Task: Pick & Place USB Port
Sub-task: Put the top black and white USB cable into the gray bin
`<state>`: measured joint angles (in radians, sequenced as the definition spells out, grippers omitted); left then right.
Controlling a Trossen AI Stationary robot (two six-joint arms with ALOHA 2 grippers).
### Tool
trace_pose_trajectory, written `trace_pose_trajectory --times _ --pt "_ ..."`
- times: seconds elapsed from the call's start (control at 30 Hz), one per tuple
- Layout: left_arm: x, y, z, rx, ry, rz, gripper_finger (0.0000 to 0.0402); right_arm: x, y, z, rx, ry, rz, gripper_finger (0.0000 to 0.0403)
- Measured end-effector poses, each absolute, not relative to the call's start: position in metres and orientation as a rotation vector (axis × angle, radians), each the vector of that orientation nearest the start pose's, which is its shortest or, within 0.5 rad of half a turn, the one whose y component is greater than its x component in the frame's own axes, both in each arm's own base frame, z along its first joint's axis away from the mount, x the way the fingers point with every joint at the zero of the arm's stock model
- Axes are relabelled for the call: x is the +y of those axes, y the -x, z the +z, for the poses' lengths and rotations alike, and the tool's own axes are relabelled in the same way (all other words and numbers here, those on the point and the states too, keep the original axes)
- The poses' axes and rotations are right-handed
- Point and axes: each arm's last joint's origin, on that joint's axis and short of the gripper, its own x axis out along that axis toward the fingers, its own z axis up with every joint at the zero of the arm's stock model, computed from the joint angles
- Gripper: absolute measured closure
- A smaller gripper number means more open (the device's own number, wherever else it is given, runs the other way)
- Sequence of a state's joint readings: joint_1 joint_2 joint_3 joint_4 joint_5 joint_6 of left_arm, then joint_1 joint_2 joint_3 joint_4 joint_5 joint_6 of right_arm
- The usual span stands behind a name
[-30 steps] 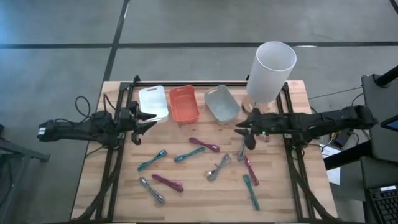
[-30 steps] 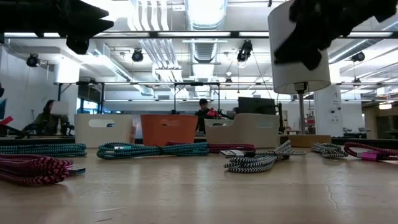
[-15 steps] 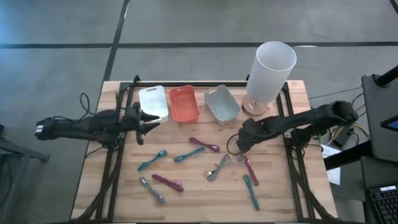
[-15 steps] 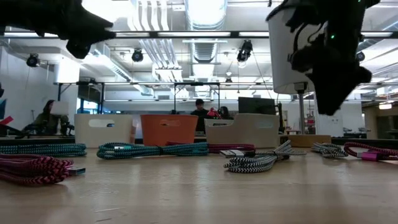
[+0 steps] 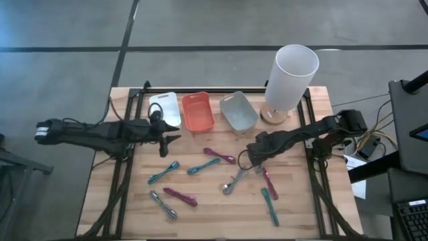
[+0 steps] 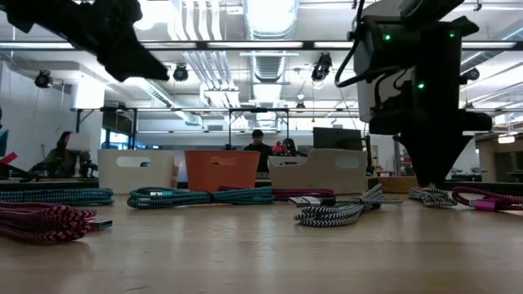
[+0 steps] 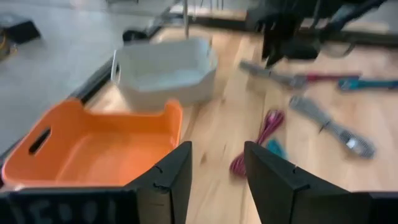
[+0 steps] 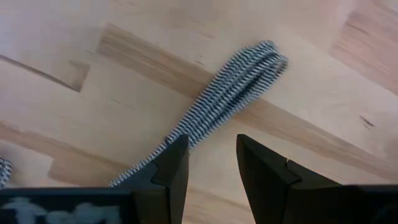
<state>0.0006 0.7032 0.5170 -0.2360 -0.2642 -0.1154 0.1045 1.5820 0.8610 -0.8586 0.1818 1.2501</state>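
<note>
Several bundled USB cables lie flat on the wooden table, teal, maroon and striped. A black-and-white striped cable (image 5: 235,179) (image 8: 231,93) lies near the middle. My right gripper (image 5: 246,159) (image 8: 211,168) points down just above this cable's far end, open, with nothing between its fingers. My left gripper (image 5: 168,141) (image 7: 217,177) hangs open in the air in front of the white bin (image 5: 165,109), slanting toward the table's middle. The low view shows my right gripper (image 6: 431,167) above the tabletop and my left gripper (image 6: 135,53) high up.
An orange bin (image 5: 198,111) and a grey bin (image 5: 239,112) stand beside the white one along the far edge. A tall white cylinder (image 5: 291,70) stands at the far right. Dark frame rails (image 5: 121,181) run along both sides. People sit in the room beyond.
My right gripper has come down and moved toward the table's near edge, tipping from level until it points down over the striped cable. My left gripper has moved a little toward the table's middle and tipped further down. No cable has moved.
</note>
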Motion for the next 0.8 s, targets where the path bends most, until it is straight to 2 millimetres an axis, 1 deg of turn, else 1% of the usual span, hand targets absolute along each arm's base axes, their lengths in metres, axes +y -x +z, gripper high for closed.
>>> trace_pose_trajectory --times 0.2,0.37,0.57,0.7,0.8 --pt "0.008 -0.161 0.246 0.417 0.072 0.288 0.0254 0.021 -0.249 0.155 1.230 -0.776 -0.976 0.0273" --pt "0.008 -0.162 0.246 0.418 0.072 0.288 0.0255 0.020 -0.249 0.154 1.190 -0.811 -1.041 0.0273" --pt "0.008 -0.162 0.246 0.418 0.073 0.289 0.0254 0.020 -0.250 0.140 1.207 -0.825 -1.116 0.0273" --pt "0.008 -0.162 0.246 0.419 0.073 0.289 0.0255 0.020 -0.254 0.129 1.229 -0.785 -1.134 0.0273" --pt "0.008 -0.162 0.246 0.418 0.073 0.289 0.0254 0.020 -0.256 0.125 1.251 -0.743 -1.117 0.0285"
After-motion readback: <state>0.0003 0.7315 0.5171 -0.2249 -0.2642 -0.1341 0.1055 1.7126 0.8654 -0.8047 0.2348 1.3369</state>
